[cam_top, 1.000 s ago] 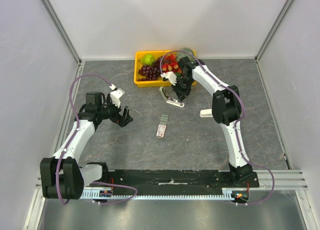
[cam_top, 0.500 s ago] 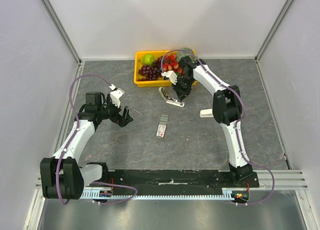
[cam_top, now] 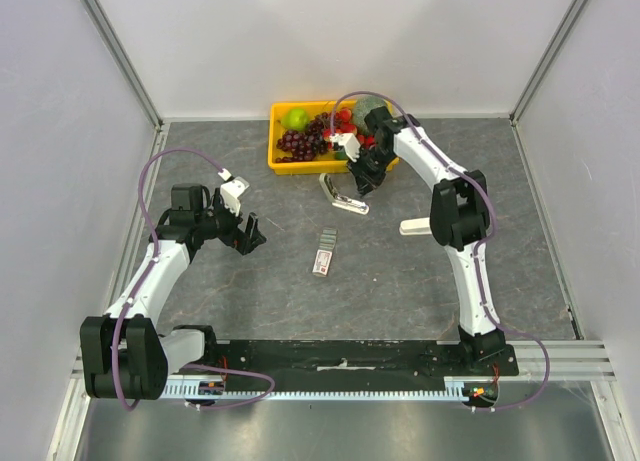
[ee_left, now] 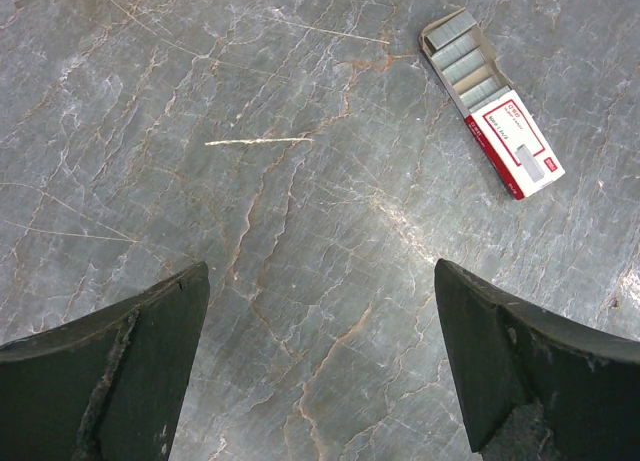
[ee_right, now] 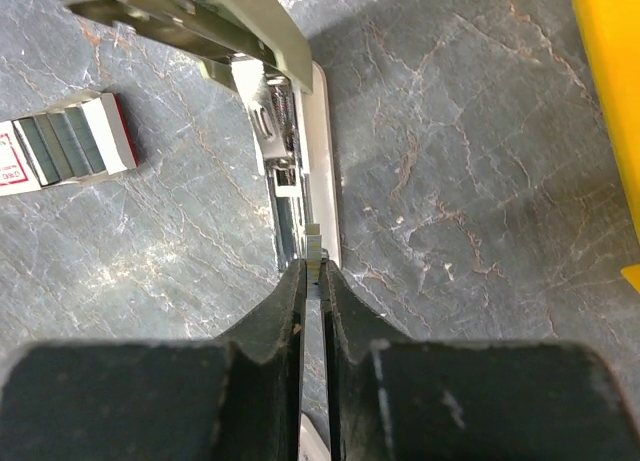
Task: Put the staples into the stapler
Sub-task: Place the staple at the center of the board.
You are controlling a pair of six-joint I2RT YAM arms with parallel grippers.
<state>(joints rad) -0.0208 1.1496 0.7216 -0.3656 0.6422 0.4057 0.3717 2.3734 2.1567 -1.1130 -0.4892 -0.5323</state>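
Observation:
The stapler (cam_top: 340, 194) lies swung open on the grey table, in front of the yellow bin. In the right wrist view its metal top arm (ee_right: 190, 21) is lifted off the white base (ee_right: 326, 151), baring the magazine channel (ee_right: 284, 196). My right gripper (ee_right: 312, 271) is shut on a short silvery strip of staples (ee_right: 314, 245), held just above the near end of that channel. The open staples box (cam_top: 324, 253), red and white, lies mid-table, with silvery strips (ee_left: 462, 59) showing inside. My left gripper (ee_left: 320, 361) hangs open over bare table, left of the box, holding nothing.
A yellow bin (cam_top: 281, 164) with grapes, an apple and strawberries stands at the back, right behind the right wrist; its edge (ee_right: 610, 111) shows at the right. A small white object (cam_top: 414, 226) lies beside the right arm's elbow. A pale scratch (ee_left: 258, 141) marks the tabletop.
The right wrist has risen slightly, still pinching the strip over the stapler. The left arm and the staples box have not moved.

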